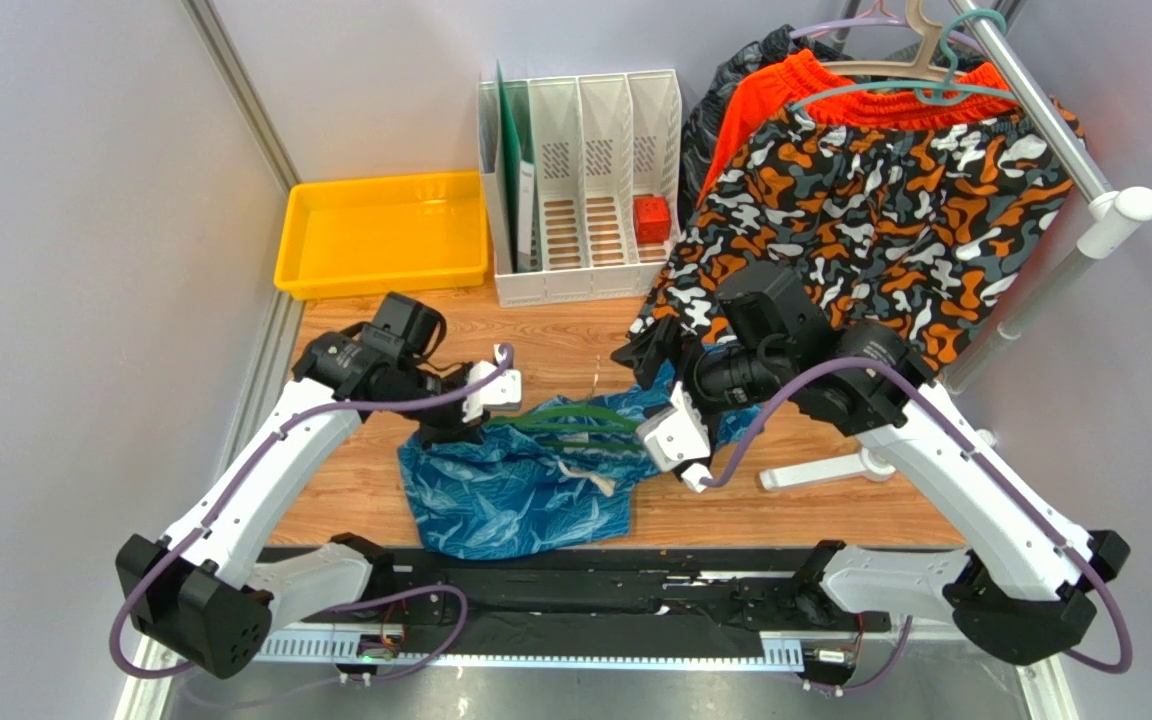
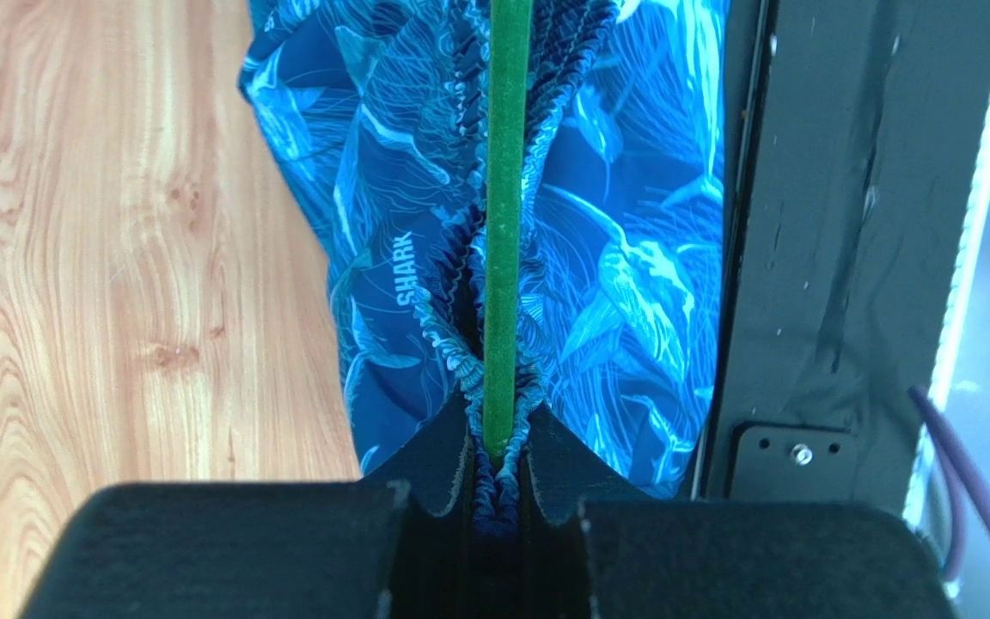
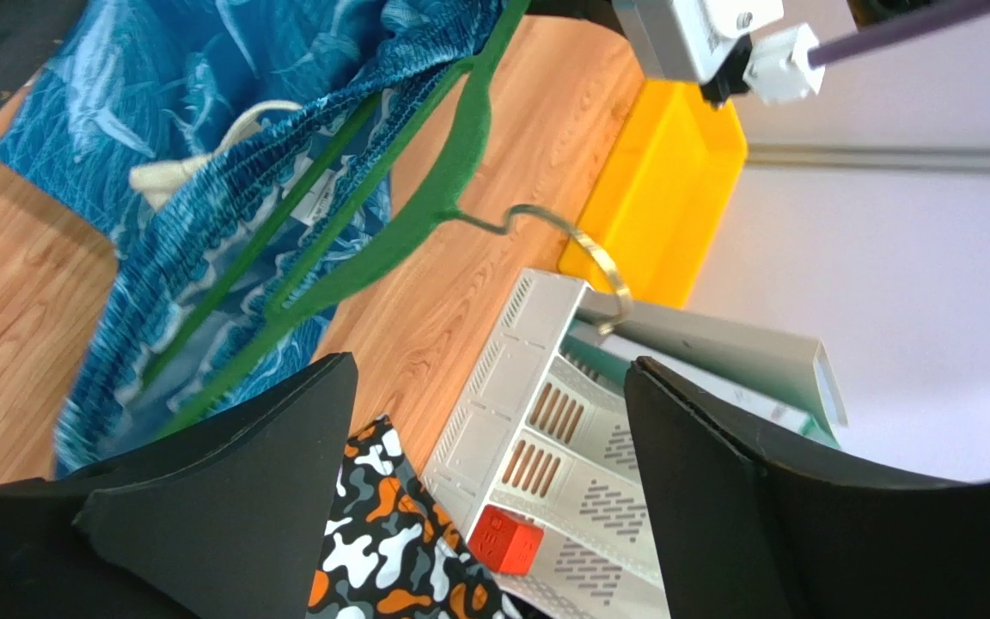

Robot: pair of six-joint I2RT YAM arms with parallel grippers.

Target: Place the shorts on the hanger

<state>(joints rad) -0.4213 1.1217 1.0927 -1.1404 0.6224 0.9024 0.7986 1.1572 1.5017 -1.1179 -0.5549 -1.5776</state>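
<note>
The blue shark-print shorts [image 1: 515, 488] lie bunched on the wooden table, white drawstring [image 3: 197, 148] showing. The dark green hanger [image 1: 585, 419] runs through their waistband [image 2: 462, 368], its metal hook [image 3: 580, 252] pointing toward the white rack. My left gripper [image 1: 504, 408] is shut on the hanger bar [image 2: 504, 219] together with the gathered waistband at the shorts' left end; in its wrist view the jaws [image 2: 500, 445] pinch both. My right gripper [image 1: 657, 368] hovers open just right of the hanger, above the table, with nothing between its fingers [image 3: 242, 477].
A yellow tray [image 1: 379, 233] sits at the back left, beside a white file rack [image 1: 590, 180] holding a red cube [image 1: 651, 219]. Camouflage shorts [image 1: 868, 210] and orange shorts [image 1: 838, 98] hang from a rail [image 1: 1063, 143] at the back right. A black strip [image 1: 612, 588] lines the near edge.
</note>
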